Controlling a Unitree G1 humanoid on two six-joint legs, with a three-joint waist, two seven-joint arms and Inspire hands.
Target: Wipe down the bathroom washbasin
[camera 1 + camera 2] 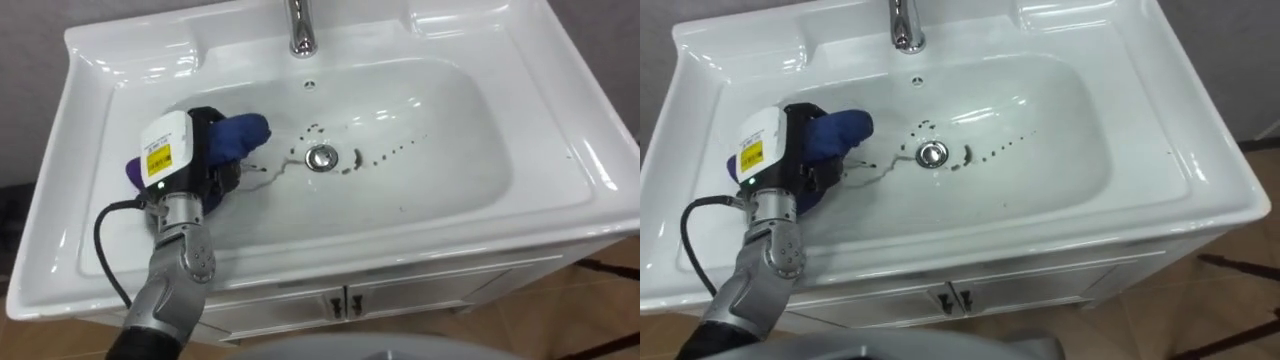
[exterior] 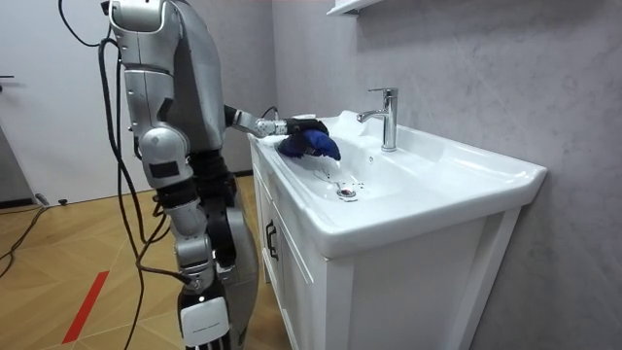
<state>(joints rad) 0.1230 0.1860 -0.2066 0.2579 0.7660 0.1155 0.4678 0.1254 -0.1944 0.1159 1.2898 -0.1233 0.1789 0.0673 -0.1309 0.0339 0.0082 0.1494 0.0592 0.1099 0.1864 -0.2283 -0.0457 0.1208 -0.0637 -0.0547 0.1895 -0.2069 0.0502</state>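
The white basin has a metal drain in its middle. Dark specks and a thin smear of dirt lie around the drain and trail off to the right. My left hand reaches into the left part of the bowl. Its fingers are curled on a bunched blue cloth that rests against the bowl's left slope, a little left of the drain. In the room view I stand at the cabinet's front, with my left hand and the blue cloth over the bowl.
A chrome tap rises from the back rim behind the drain. The basin sits on a white cabinet with two doors. A grey wall runs behind it, and the floor is wooden.
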